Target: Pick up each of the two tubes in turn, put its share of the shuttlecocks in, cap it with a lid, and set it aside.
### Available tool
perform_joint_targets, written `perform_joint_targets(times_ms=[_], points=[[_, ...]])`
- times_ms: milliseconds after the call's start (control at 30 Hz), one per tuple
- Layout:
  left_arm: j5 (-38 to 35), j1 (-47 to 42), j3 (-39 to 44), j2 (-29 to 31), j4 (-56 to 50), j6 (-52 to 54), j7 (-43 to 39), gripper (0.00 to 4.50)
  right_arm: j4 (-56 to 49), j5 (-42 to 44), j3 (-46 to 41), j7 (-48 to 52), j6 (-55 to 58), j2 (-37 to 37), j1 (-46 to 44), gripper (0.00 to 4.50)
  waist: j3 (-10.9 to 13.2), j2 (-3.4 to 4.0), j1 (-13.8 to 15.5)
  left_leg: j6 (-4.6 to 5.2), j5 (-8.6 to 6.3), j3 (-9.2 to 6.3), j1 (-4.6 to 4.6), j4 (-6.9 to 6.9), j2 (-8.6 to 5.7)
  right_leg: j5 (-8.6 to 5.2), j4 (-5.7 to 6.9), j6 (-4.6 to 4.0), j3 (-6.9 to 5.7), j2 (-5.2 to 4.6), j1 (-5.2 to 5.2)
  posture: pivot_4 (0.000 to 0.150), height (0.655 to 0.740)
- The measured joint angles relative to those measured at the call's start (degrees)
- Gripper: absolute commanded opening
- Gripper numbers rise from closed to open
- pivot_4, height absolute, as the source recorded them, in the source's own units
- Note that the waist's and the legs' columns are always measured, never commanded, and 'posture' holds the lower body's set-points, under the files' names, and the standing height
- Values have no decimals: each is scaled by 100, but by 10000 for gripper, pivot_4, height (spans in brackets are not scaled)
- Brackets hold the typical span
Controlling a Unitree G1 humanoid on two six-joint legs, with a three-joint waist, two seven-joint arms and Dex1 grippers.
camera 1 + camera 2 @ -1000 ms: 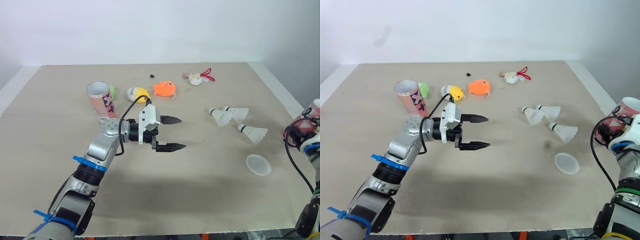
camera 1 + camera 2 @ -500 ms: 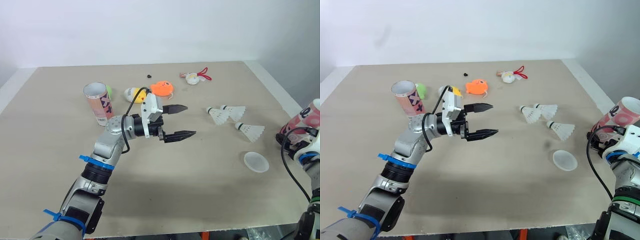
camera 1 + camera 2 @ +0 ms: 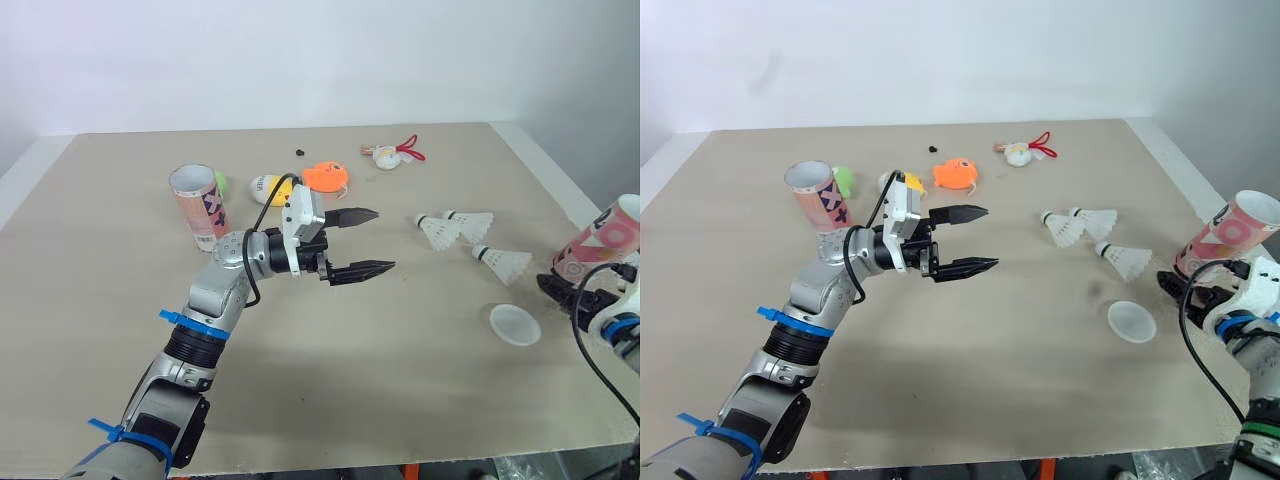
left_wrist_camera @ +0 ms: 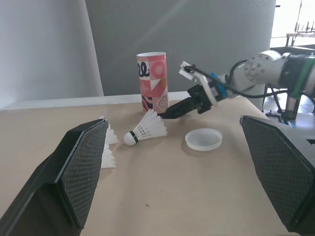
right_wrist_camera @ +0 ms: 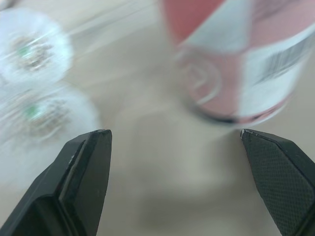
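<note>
Right gripper point(image 3: 1172, 288), spread and empty, is facing the upright pink-patterned cardboard tube point(image 3: 1220, 235) just ahead; left gripper point(image 3: 990, 238) is hovering spread and empty, farther off.

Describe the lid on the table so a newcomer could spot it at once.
Look to the right side of the tan table, beside the pink tube at that edge. Nearer the robot than the three white shuttlecocks lies the lid: a flat, round, translucent white disc, no feathers.

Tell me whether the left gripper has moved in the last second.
Yes. The left gripper has risen slightly.
</note>
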Motion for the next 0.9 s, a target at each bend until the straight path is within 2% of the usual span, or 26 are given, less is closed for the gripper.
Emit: perform_joint_targets(times_ms=[233, 400, 500, 633, 767, 900], points=[[0, 0, 1, 24, 11, -2, -39, 45000, -229, 93, -375, 61, 312, -302, 392, 44600, 0, 0, 2, 0, 0, 4, -2, 0, -9, -4, -2, 10, 10, -6, 0, 1500, 7400], [-24, 9, 114, 111, -10, 59, 19, 45000, -799, 309, -765, 294, 499, -469, 683, 44600, 0, 0, -7, 0, 0, 3, 0, 0, -9, -3, -2, 12, 15, -4, -2, 1500, 7400], [-142, 188, 314, 269, -237, 299, 239, 45000, -1600, 693, -1107, 619, 671, -535, 846, 44600, -2, 6, -14, 0, 0, -3, 0, -2, -5, -2, -1, 12, 14, 0, -1, 1500, 7400], [-318, 753, 422, 489, -752, 793, 537, 45000, -3192, 1424, -1249, 1237, 844, -515, 1347, 44600, 0, 2, -5, 0, 0, -11, -3, -2, -2, -6, -2, 10, 0, 0, 1, 1500, 7400], [-599, 1278, 621, 661, -1414, 1351, 957, 45000, -4449, 1900, -947, 1479, 829, -310, 1524, 44600, 6, -10, -10, -1, 0, -17, -4, 2, 0, -3, -2, 16, 5, -7, -1, 1500, 7400], [-939, 1822, 970, 733, -2222, 1874, 1573, 45000, -5073, 2051, 13, 1410, 699, -28, 1140, 44600, 12, -22, -17, -3, 2, -15, 1, 6, 1, 4, -2, 17, 11, -11, 1, 1500, 7400]])
